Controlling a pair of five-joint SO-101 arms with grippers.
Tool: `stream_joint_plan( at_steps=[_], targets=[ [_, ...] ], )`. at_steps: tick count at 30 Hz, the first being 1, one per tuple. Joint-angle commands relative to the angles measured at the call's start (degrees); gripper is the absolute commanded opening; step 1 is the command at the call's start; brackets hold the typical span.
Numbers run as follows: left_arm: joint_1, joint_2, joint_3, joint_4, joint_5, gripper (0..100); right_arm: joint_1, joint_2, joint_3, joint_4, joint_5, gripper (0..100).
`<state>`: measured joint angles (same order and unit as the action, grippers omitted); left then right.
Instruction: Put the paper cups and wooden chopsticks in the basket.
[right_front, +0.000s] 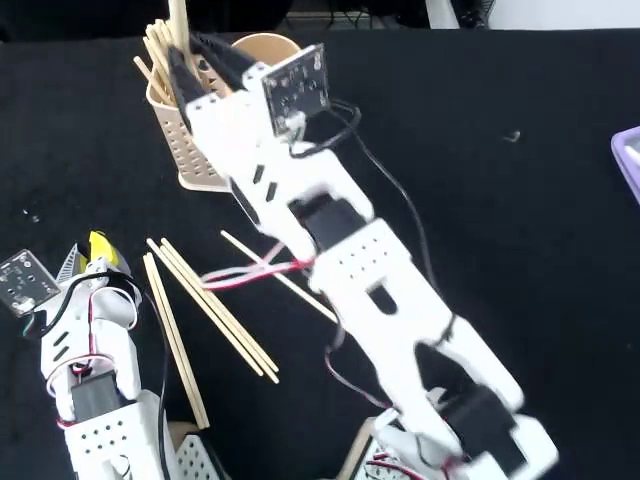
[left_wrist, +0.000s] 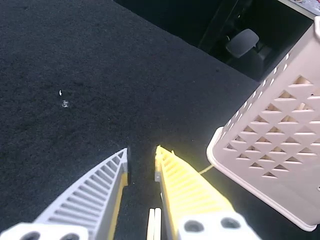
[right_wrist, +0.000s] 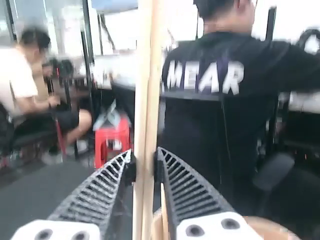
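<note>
A cream perforated basket (right_front: 195, 160) stands at the table's far left with several wooden chopsticks (right_front: 155, 60) and a paper cup (right_front: 268, 47) in it. My right gripper (right_front: 185, 65) hangs over the basket, shut on upright chopsticks (right_wrist: 147, 75) that run between its black fingers (right_wrist: 107, 182). Several loose chopsticks (right_front: 212, 308) lie on the black cloth between the arms, one (right_front: 280, 275) partly under the right arm. My left gripper (right_front: 93, 248) is low at the near left, its grey and yellow fingers (left_wrist: 185, 190) a little apart with nothing held. The basket (left_wrist: 272, 150) is just beyond it.
A purple object (right_front: 628, 155) pokes in at the right edge. Red and white cables (right_front: 250, 272) trail from the right arm over the loose chopsticks. Black cloth (right_front: 500, 200) covers the table's right half. Seated people show in the room behind, away from the table.
</note>
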<state>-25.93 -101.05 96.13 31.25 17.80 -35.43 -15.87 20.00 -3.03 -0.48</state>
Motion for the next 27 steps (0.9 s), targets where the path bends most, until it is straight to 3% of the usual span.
stream_joint_plan(
  at_steps=[1, 8, 13, 15, 19, 24, 27],
  targets=[
    [0.5, -0.4, 1.4, -0.8, -0.4, 10, -0.4, 9.1, -14.6, -2.4, -0.4, 1.1],
    [0.5, -0.4, 1.4, -0.8, -0.4, 10, 3.3, 26.0, -35.6, 4.0, -0.4, 1.1],
    [0.6, -0.4, 1.4, -0.9, -0.4, 10, 4.7, 33.5, -47.6, 18.7, -0.4, 2.1],
    [0.6, -0.4, 1.4, -0.9, -0.4, 10, 4.8, 35.9, -51.9, 24.6, -0.6, 7.1],
    [0.6, -0.4, 1.4, -0.9, -0.4, 10, 4.8, 38.7, -58.4, 32.4, -0.7, 16.1],
    [0.6, -0.4, 1.4, -0.9, -0.4, 10, 4.9, 38.9, -62.8, 36.1, -0.8, 13.2],
    [0.6, -0.4, 1.4, -0.9, -0.4, 10, 4.7, 36.0, -64.9, 43.8, -0.8, 12.8]
  ],
)
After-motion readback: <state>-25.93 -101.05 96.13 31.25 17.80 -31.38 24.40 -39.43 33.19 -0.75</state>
